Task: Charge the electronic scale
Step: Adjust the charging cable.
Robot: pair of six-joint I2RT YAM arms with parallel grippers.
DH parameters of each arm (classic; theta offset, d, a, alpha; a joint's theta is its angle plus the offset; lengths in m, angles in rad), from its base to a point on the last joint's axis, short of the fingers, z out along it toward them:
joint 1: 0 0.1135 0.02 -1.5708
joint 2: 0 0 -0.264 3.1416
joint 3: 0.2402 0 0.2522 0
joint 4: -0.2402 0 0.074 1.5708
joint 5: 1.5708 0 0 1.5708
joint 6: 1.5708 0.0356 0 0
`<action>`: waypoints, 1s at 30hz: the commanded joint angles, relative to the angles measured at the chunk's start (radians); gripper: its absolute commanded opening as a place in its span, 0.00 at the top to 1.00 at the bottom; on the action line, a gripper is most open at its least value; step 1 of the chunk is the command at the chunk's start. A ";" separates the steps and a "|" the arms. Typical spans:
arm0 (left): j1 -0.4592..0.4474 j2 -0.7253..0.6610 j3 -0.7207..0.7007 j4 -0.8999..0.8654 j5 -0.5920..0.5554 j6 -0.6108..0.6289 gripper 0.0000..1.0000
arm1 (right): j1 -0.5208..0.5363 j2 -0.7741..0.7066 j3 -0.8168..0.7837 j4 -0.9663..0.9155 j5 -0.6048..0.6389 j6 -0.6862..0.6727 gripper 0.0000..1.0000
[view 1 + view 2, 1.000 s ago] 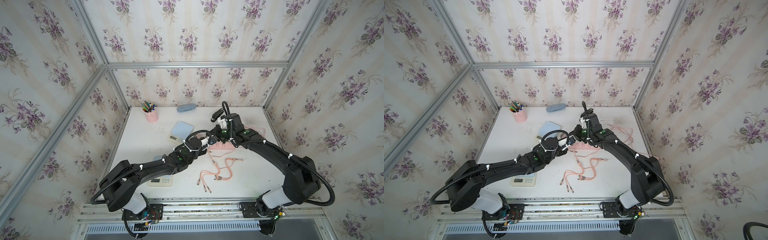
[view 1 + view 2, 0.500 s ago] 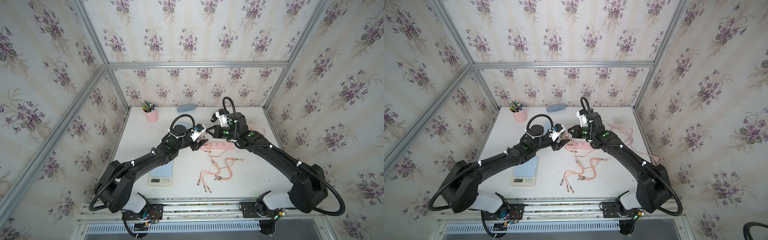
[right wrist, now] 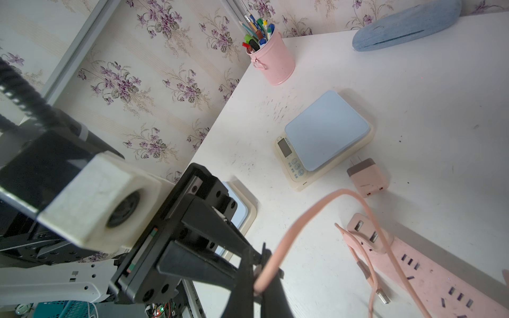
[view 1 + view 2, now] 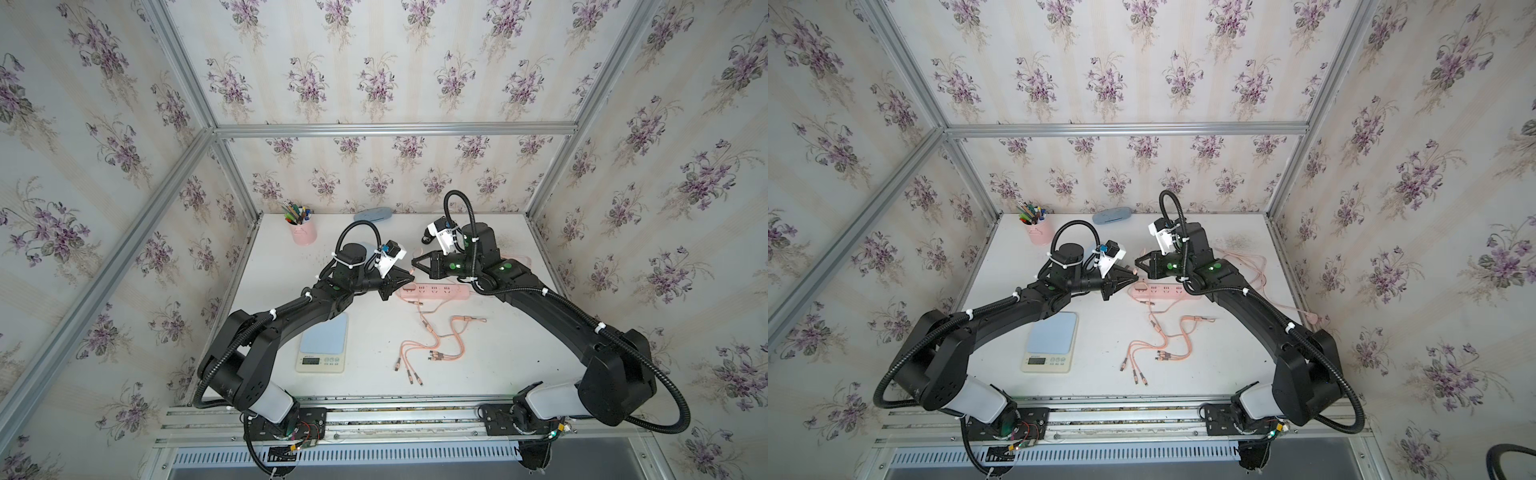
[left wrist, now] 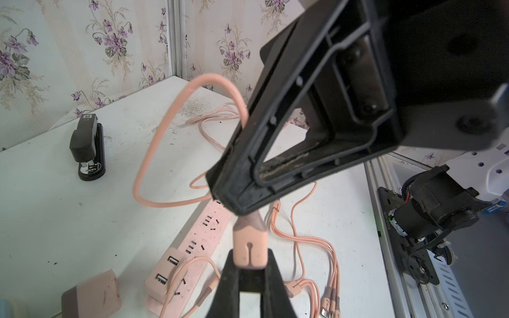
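the left fingers (image 5: 230,278) are clamped on the connector end (image 5: 249,245) of a pink cable (image 5: 154,143). the right fingers (image 3: 243,275) are pressed together on the same cable just behind that connector, so the two tips almost meet in the air above one end of the pink power strip (image 4: 436,291). a hand-over or regrasp between the arms is judged to be in hand: the connector is held off the tabletop (image 4: 498,374) and is not yet plugged in anywhere. for the next move one pair of fingers would have to be let go, and the connector turned and carried to the charging port of the electronic scale (image 4: 323,345). that scale lies flat near the front of the tabletop, beside the left forearm and well apart from the fingers. a second scale (image 3: 325,132) is shown in the right wrist view, just beside a pink adapter (image 3: 367,177); which one is meant cannot be told. a loose multi-head cable (image 4: 432,340), a pen pot (image 4: 303,235), a blue case (image 4: 372,215) and a stapler (image 5: 88,146) are spread over the white, speckled tabletop. it is enclosed by floral-papered walls and aluminium posts.
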 commanded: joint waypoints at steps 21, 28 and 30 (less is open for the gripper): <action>-0.058 -0.070 0.015 -0.138 -0.237 0.247 1.00 | -0.003 0.108 0.096 -0.225 -0.114 0.021 0.74; -0.091 -0.091 0.006 -0.143 -0.340 0.313 1.00 | -0.003 0.136 0.128 -0.299 -0.101 0.041 0.93; -0.095 -0.089 0.006 -0.147 -0.345 0.320 1.00 | -0.002 0.138 0.131 -0.290 -0.101 0.049 0.98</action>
